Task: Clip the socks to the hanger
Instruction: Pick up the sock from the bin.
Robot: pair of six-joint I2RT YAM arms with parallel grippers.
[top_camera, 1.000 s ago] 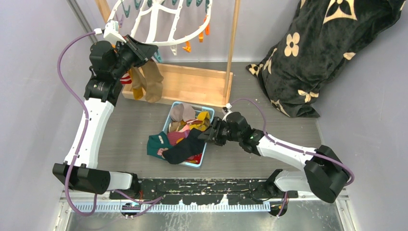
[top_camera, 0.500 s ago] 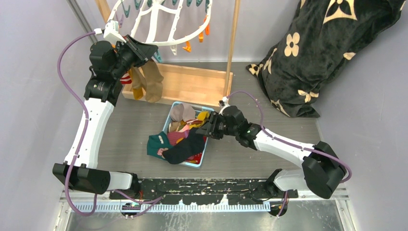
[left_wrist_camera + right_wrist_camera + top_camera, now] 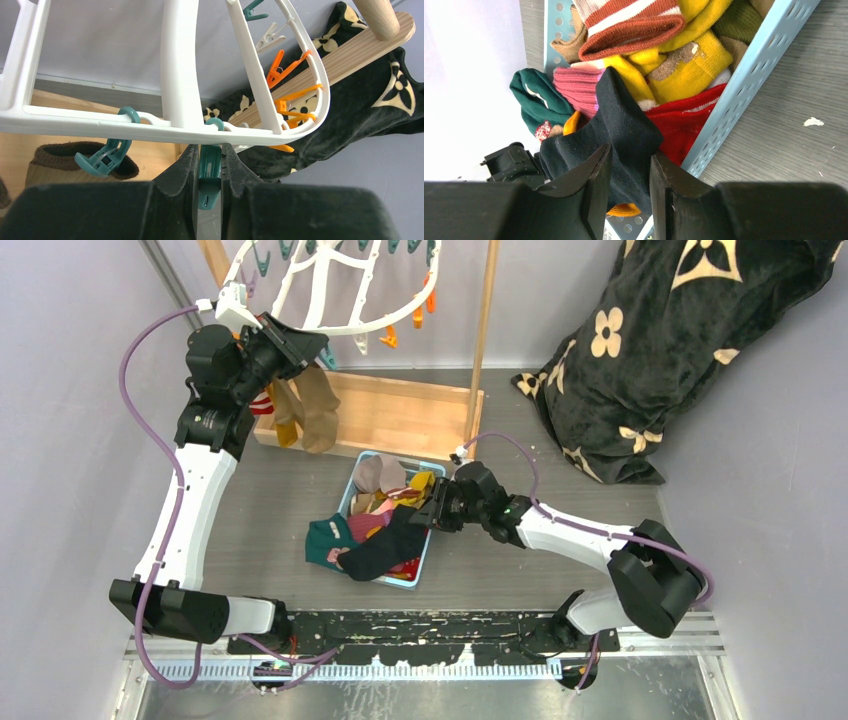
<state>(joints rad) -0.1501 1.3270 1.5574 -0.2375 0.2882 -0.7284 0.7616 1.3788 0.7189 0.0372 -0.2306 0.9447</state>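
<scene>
The white hanger (image 3: 330, 328) hangs at the back left; its rim (image 3: 100, 125) crosses the left wrist view. My left gripper (image 3: 310, 340) (image 3: 210, 150) is shut on a teal clip (image 3: 210, 170) dangling under that rim. A tan-brown sock (image 3: 320, 405) and a mustard one (image 3: 285, 415) hang beside it. More socks fill the blue basket (image 3: 425, 560). My right gripper (image 3: 425, 515) (image 3: 630, 152) is at the basket's right edge, its jaws apart and straddling a fold of the black sock (image 3: 624, 125).
The light wooden stand (image 3: 400, 415) sits behind the basket, with its upright post (image 3: 483, 340). A black flower-patterned blanket (image 3: 660, 350) lies heaped at the back right. A dark green sock (image 3: 325, 540) spills over the basket's left side.
My right gripper has barely moved at the black sock, and its jaws have narrowed. The left arm has not moved.
</scene>
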